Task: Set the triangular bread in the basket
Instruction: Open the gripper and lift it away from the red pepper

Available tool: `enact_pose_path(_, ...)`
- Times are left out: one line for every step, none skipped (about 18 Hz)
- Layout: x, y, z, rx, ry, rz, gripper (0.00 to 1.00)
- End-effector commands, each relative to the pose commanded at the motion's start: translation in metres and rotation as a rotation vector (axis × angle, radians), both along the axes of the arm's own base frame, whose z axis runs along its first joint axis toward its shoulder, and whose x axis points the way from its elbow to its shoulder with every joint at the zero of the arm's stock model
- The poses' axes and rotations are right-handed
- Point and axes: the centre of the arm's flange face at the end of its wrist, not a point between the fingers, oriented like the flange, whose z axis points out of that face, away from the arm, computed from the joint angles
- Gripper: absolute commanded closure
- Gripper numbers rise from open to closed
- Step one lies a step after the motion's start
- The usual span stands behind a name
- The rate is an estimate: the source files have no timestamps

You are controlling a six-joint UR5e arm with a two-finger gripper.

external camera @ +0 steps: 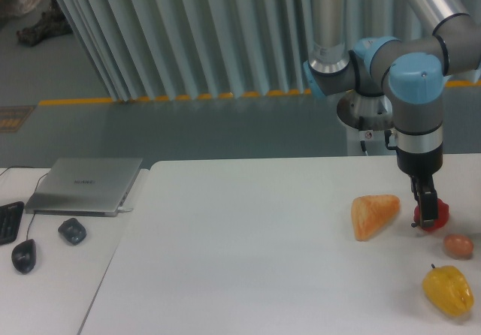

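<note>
The triangular bread (373, 215), an orange-tan wedge with a paler striped face, lies on the white table (248, 260) at the right. My gripper (426, 216) hangs just right of it, pointing down, with its dark fingers (425, 200) overlapping a small red pepper (439, 216) in the view. The fingers are seen edge-on, so their gap is hidden and I cannot tell whether they touch the pepper. The bread lies apart from the gripper. The basket is out of view.
A brownish egg-shaped thing (458, 245) and a yellow bell pepper (448, 290) sit near the right edge, in front of the gripper. On the left stand a closed laptop (86, 185), two computer mice (72, 230) and a keyboard corner (7, 221).
</note>
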Motion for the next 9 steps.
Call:
enact_pose_path(-0.0007,-0.0006,0.0000,0.000,0.000,0.003,0.00)
enact_pose_path(-0.0016,-0.0012,0.0000,0.000,0.001,0.009,0.00)
enact_pose_path(-0.0004,-0.0011,0.0006,-0.001,0.000,0.008,0.00)
enact_pose_path(-0.0004,-0.0011,0.0006,-0.002,0.000,0.006,0.00)
enact_pose_path(0.0000,-0.0012,-0.0003,-0.003,-0.004,0.006,0.00)
enact_pose_path(0.0012,-0.0006,-0.0011,-0.001,-0.007,0.004,0.00)
enact_pose_path(0.0006,-0.0010,-0.0011,0.001,-0.009,0.005,0.00)
enact_pose_path(-0.0024,-0.0020,-0.0022,-0.001,-0.010,0.004,0.00)
enact_pose_path(-0.0038,-0.0035,-0.0013,-0.002,-0.007,0.007,0.00)
